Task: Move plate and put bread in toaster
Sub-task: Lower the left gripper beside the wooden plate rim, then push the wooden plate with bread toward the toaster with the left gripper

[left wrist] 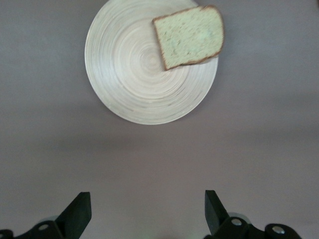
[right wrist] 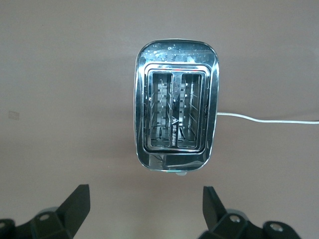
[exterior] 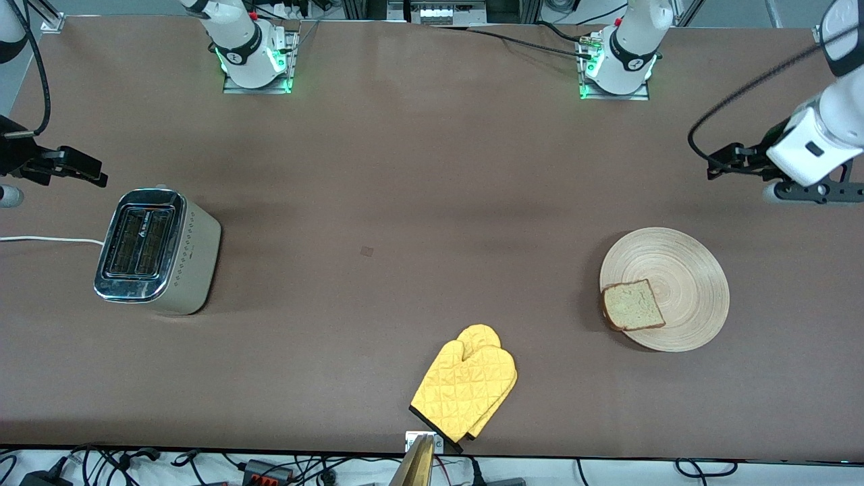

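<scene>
The round wooden plate (exterior: 682, 266) lies toward the left arm's end of the table, with the bread (exterior: 632, 305) flat on its rim, on the side nearer the front camera. In the left wrist view the plate (left wrist: 129, 69) and bread (left wrist: 189, 37) show ahead of my left gripper (left wrist: 145, 199), which hangs open and empty over bare table beside the plate. The toaster (exterior: 158, 251) stands toward the right arm's end, both slots (right wrist: 174, 109) empty. My right gripper (right wrist: 145, 191) hovers open and empty over the table next to the toaster.
A yellow quilted oven mitt (exterior: 466, 388) lies near the table's front edge, midway along it. The toaster's white cord (exterior: 47, 239) runs off the right arm's end of the table. In the front view the left gripper (exterior: 725, 163) and right gripper (exterior: 81, 169) sit at the two ends.
</scene>
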You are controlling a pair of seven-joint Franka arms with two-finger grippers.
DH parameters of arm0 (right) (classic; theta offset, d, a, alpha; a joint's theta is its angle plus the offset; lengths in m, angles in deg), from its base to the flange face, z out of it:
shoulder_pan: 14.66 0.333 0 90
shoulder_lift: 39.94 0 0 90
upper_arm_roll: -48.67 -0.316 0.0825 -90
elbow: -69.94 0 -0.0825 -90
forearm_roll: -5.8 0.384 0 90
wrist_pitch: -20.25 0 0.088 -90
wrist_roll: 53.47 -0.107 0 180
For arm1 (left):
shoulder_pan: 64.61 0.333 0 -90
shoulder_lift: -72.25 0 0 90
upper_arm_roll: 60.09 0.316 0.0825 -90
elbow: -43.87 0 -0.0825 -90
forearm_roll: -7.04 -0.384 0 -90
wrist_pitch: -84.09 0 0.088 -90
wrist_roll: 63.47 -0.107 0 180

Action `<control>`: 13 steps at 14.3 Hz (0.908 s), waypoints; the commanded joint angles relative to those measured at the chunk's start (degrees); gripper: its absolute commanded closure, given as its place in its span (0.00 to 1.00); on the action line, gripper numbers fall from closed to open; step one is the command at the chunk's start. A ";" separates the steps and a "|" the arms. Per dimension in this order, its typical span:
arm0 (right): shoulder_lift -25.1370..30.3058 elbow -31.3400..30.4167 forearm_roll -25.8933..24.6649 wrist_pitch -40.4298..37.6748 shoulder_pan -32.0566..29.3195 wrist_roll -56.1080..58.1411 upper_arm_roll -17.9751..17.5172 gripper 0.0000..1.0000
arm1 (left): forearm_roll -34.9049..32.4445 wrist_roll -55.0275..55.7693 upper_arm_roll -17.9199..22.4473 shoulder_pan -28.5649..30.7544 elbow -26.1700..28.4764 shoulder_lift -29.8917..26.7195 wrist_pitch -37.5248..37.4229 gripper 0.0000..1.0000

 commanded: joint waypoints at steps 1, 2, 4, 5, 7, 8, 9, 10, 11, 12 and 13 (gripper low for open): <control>-0.34 1.18 0.46 -1.04 -0.18 -0.46 -0.18 0.00 | 0.70 -1.63 0.38 2.66 -8.00 7.74 -3.15 0.00; -0.34 1.18 0.46 -1.04 -0.18 -0.55 -0.18 0.00 | 0.88 -3.47 0.38 5.28 -10.10 10.11 -3.06 0.00; -0.34 1.27 0.46 -1.04 -0.18 -0.64 -0.18 0.00 | 3.40 -7.43 0.29 9.94 -15.28 16.87 -2.71 0.00; -0.34 1.27 0.46 -1.04 -0.18 -0.55 -0.18 0.00 | 7.08 -9.19 0.29 12.23 -17.49 19.60 -2.53 0.00; -0.34 1.27 0.46 -1.04 -0.18 -0.63 -0.18 0.00 | 13.24 -12.18 0.29 16.01 -19.52 24.87 -1.57 0.00; -0.34 1.27 0.46 -1.04 -0.18 -0.64 -0.18 0.00 | 15.79 -14.54 0.29 18.12 -20.66 27.68 0.61 0.00; -0.34 1.27 0.46 -1.04 -0.18 -0.72 -0.18 0.00 | 18.52 -17.61 0.20 19.88 -21.28 30.23 3.07 0.00; -0.34 1.27 0.55 -1.04 -0.27 -0.72 -0.18 0.00 | 22.37 -21.64 0.20 21.29 -22.07 33.04 5.10 0.00; -0.34 1.27 0.63 -1.04 -0.35 -0.55 -0.18 0.00 | 26.41 -25.08 0.29 22.95 -22.34 35.33 5.99 0.00; -0.34 1.27 0.63 -1.04 -0.36 -0.37 -0.09 0.00 | 31.15 -28.16 0.20 24.62 -22.43 37.88 6.78 0.00; -0.34 1.27 0.63 -1.04 -0.44 -0.20 -0.09 0.00 | 36.68 -31.67 0.29 25.86 -22.43 40.26 7.05 0.00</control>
